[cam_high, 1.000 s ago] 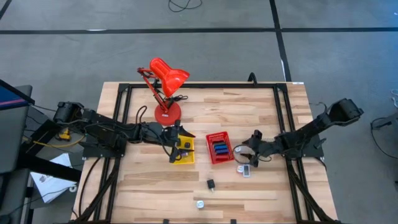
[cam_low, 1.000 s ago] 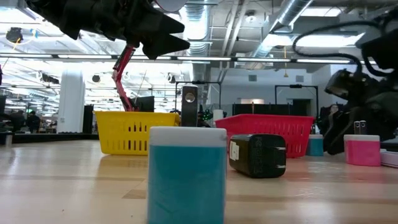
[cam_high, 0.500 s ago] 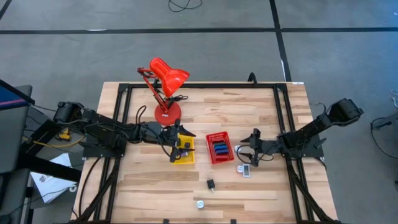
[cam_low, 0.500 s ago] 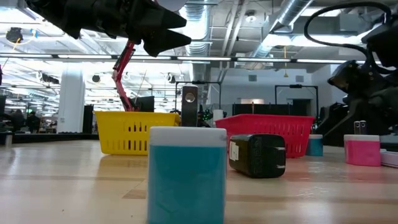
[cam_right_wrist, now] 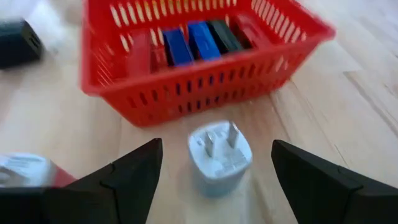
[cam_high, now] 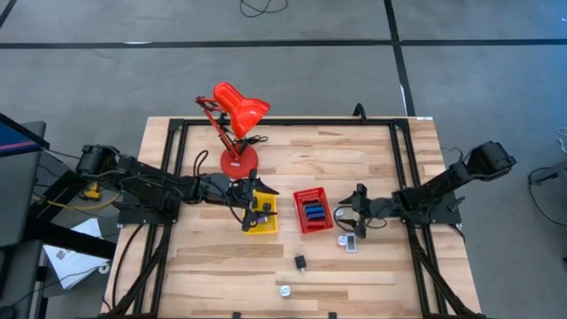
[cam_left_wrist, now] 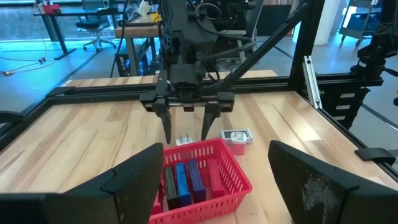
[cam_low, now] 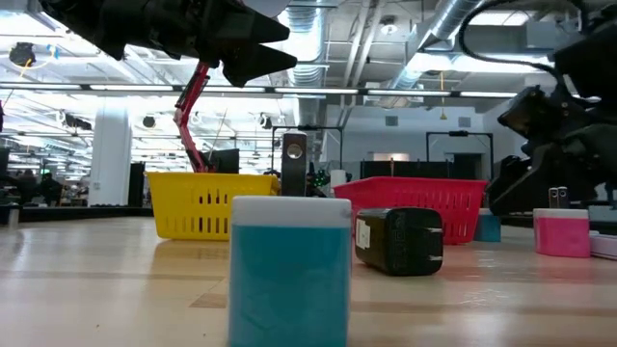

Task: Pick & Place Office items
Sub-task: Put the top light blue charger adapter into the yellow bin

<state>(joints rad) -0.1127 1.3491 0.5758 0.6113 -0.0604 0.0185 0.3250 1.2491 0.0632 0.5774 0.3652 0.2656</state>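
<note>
While the left gripper (cam_high: 254,211) hangs spread and empty above the yellow slatted plastic tray (cam_high: 263,217) beside the red slatted plastic tray (cam_high: 312,210), the right gripper (cam_high: 348,219) hovers spread just outside that red tray's other side, straddling a pale blue round plug adapter (cam_right_wrist: 218,155); judged step: approach, next lowering and pinching it for the tray

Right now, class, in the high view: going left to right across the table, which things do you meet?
Red desk lamp → yellow tray → black plug → red tray → right gripper, jaws open.
</note>
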